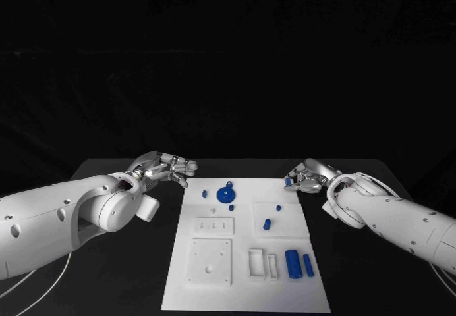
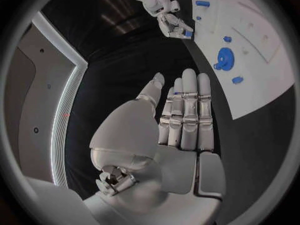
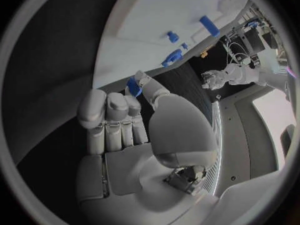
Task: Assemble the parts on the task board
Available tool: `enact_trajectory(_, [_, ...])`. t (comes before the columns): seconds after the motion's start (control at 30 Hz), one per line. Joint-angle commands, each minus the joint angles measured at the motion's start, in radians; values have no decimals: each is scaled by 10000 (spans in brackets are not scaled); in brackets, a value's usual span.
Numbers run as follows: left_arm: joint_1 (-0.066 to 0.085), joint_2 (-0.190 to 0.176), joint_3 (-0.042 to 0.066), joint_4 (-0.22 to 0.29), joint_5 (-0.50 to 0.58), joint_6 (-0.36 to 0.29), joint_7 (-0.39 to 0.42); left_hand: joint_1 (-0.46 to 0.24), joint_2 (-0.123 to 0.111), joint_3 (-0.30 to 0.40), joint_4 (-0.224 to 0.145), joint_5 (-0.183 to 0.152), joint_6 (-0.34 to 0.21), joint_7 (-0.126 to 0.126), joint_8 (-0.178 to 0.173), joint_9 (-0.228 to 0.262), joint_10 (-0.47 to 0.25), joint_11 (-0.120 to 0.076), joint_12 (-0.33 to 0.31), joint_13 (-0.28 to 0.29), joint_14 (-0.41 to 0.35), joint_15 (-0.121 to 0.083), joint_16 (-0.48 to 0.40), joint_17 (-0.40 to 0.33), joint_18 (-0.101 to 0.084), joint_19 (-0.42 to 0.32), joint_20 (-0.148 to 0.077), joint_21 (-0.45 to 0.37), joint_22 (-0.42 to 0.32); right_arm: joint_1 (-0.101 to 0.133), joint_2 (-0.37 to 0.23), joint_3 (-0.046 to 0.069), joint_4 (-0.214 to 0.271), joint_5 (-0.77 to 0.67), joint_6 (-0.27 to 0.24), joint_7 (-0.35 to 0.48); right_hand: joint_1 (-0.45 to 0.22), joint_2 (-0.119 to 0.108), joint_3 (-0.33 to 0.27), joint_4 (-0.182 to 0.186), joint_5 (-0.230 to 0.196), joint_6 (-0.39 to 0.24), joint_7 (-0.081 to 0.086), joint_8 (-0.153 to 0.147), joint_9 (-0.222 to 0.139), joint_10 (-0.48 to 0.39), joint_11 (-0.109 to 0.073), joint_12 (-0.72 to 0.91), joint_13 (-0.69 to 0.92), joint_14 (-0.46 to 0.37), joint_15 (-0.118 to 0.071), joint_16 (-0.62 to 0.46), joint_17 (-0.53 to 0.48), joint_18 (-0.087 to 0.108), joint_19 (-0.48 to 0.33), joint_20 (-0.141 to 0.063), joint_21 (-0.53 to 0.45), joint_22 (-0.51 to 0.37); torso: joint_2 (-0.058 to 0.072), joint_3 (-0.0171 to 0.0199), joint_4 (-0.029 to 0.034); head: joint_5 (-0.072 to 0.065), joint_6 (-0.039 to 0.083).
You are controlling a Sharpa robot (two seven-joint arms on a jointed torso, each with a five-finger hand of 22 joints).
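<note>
The white task board (image 1: pixel 245 283) lies mid-table. On it are a round blue gear (image 1: pixel 226 194), small blue pegs (image 1: pixel 205 193) and two blue cylinders (image 1: pixel 292 263). My right hand (image 1: pixel 306 178) hovers at the board's far right corner and pinches a small blue part (image 1: pixel 288 181) between thumb and fingertip; the pinched blue part (image 3: pixel 133 86) shows at the right hand (image 3: pixel 125 130) in the right wrist view. My left hand (image 1: pixel 167 168) hangs over the black table beside the board's far left corner. The left hand (image 2: pixel 181 120) has straight fingers and holds nothing.
White blocks (image 1: pixel 210 261) and a slotted holder (image 1: pixel 263 263) sit on the board's near half. A raised white plate (image 1: pixel 281 220) carries a short blue piece (image 1: pixel 268 224). Black table (image 1: pixel 114 276) surrounds the board on both sides.
</note>
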Motion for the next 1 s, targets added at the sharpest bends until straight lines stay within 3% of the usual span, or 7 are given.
enact_trajectory(0.03, [17,157,10,-68,-418,584,-791,-65,-23,-23,69,-36,69,0,-29,11,366,-111,49,28,206,-74,179,118,-170,169,-61,30,17,126,-19,14,314,-875,276,-1309,63,-70,121,90,-91,368,-110,29,-3,-9,-48,-60,-8,-29,-54,-43,-6,-37,265,-55,-56,1208,-82,-21,-26,57,-14])
enact_trajectory(0.2, [151,517,4,-293,-806,621,-1479,-326,-65,-374,466,-212,134,-180,-56,3,1283,-547,1217,571,925,-542,1663,1205,-310,888,-586,885,501,332,12,26,1084,-1324,515,-1946,108,-213,370,265,-297,351,-109,32,-4,-29,-48,-127,-42,-26,-54,-79,-4,-41,276,-57,-91,1209,-171,-35,-83,120,-20])
enact_trajectory(0.3, [282,819,-37,-476,-1019,586,-1959,-769,-158,-651,827,-867,-14,-134,-48,4,1284,-510,1438,660,847,-541,1850,1397,-326,851,-617,1017,604,391,42,21,1565,-1740,561,-2155,104,-244,411,302,-270,341,-103,28,-4,-40,-52,-150,-55,-19,-52,-69,15,-42,279,-57,-88,1212,-243,-54,-104,193,-44])
enact_trajectory(0.4, [365,1113,-65,-565,-1307,325,-2489,-876,-285,-830,1118,-897,43,-159,-25,15,1280,-502,1461,654,732,-544,1954,1570,-336,757,-629,1117,701,425,126,-18,2066,-2083,576,-2399,112,-311,493,378,-422,346,-102,32,-3,-38,-53,-165,-66,-20,-53,-85,14,-43,278,-54,-98,1212,-329,-69,-109,249,-80])
enact_trajectory(0.8, [432,1968,-123,-764,-1826,-54,-3668,-571,-498,-592,1682,-770,554,-218,-43,67,1257,-383,624,365,416,-353,914,1494,-393,367,-422,543,448,454,750,-276,3108,-2800,441,-3359,131,-527,634,513,-443,276,-96,26,-13,-76,-51,-216,-98,-19,-46,-132,11,-41,288,-52,-121,1210,-415,-83,-176,532,-67])
enact_trajectory(0.9, [433,2070,-147,-802,-1844,3,-3867,-553,-474,-536,1759,-53,535,-219,-45,64,1255,-382,540,331,409,-349,878,1518,-397,365,-421,531,452,455,853,-303,3200,-2832,391,-3409,145,-525,638,513,-446,280,-98,30,-11,-72,-57,-207,-91,-18,-46,-132,14,-41,287,-50,-123,1210,-414,-76,-179,517,-29])
enact_trajectory(1.0, [433,2160,-163,-849,-1859,-31,-4025,-602,-573,-515,1933,-101,503,-210,-47,69,1258,-371,521,338,423,-342,838,1569,-393,366,-415,515,464,455,938,-318,3281,-2861,348,-3451,148,-529,641,512,-413,281,-96,29,-10,-74,-60,-208,-91,-19,-45,-136,14,-41,289,-51,-120,1211,-413,-80,-160,479,-52])
